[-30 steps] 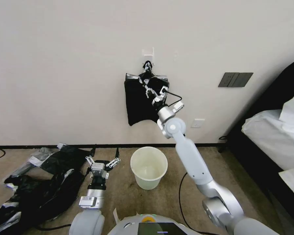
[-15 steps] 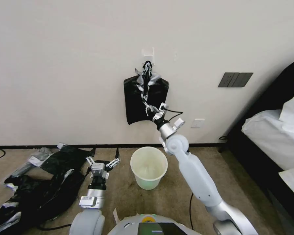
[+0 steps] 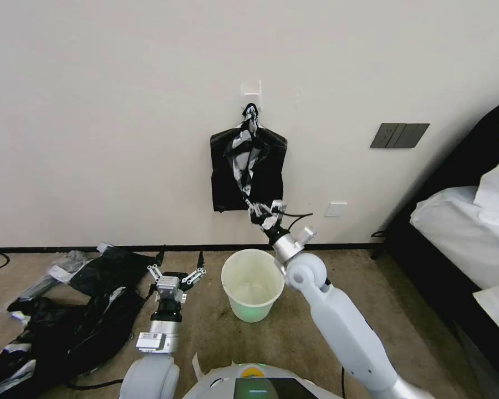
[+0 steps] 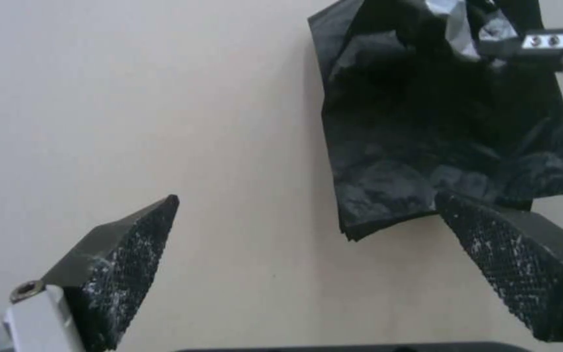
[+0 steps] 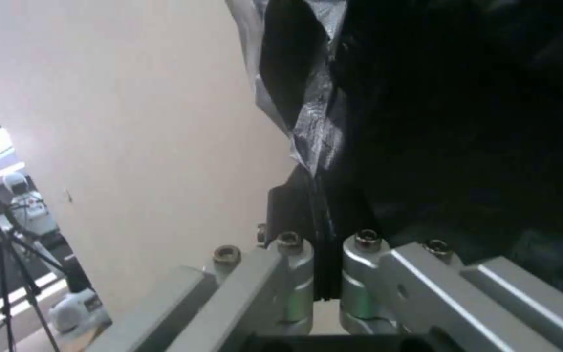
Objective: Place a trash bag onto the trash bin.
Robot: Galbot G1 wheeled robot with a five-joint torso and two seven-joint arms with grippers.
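A flat black bundle [image 3: 227,183] hangs from a hook on the wall. Out of it a thin glossy black trash bag [image 3: 244,158] with silvery folds is stretched downward. My right gripper [image 3: 262,212] is shut on the bag's lower end, just above the bundle's bottom edge and above the bin. The right wrist view shows the trash bag [image 5: 314,127] pinched between the closed fingers [image 5: 291,210]. The round white trash bin [image 3: 249,310] stands on the carpet below, with nothing in it. My left gripper [image 3: 176,275] is open, low and left of the bin, pointing up at the bundle [image 4: 451,146].
A heap of black and grey plastic sheets [image 3: 66,327] covers the carpet at the left. A bed with white bedding [image 3: 466,233] stands at the right. The wall carries a white hook [image 3: 251,88], a dark switch panel [image 3: 399,134] and a socket [image 3: 335,209].
My right gripper has come down from the top of the hanging bundle to just above its lower edge, drawing a strip of bag out with it. The left arm has stayed still.
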